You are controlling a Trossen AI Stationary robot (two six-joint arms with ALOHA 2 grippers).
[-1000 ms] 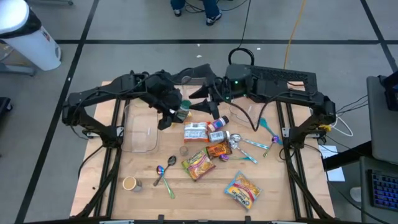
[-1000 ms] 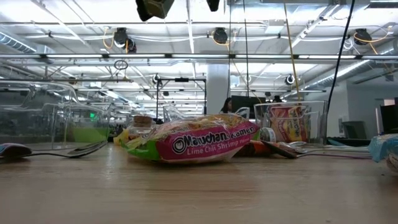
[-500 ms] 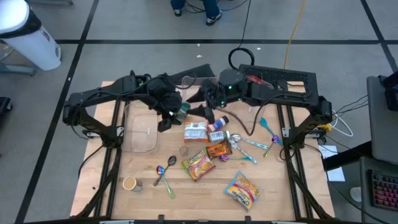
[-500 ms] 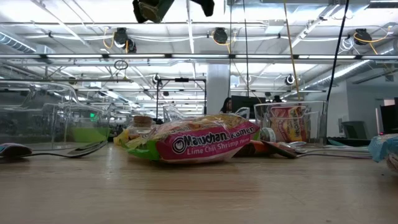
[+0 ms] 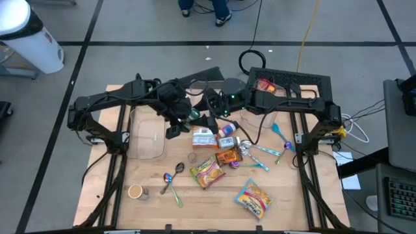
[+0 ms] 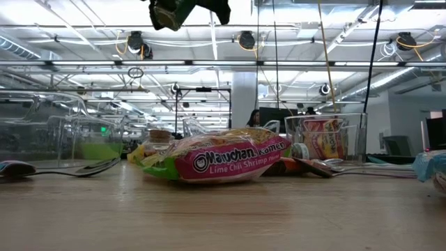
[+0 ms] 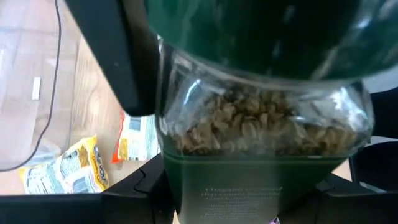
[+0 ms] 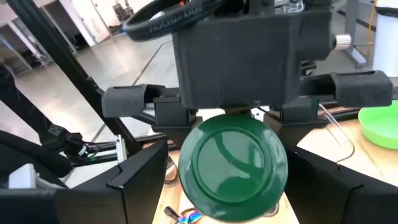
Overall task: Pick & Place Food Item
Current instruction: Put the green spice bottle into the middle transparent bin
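The left gripper (image 5: 189,116) holds a jar (image 7: 261,130) with a green lid (image 8: 231,165) above the table (image 5: 195,195). The right gripper (image 5: 211,112) stands wide around the lid.

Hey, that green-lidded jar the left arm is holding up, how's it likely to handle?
The jar looks like clear rigid glass or plastic, so probably stiff, maybe slippery. Its round green lid and body suggest it would roll if laid down. Seeds fill it only partly, so likely fairly light. The left end effector grips its sides.
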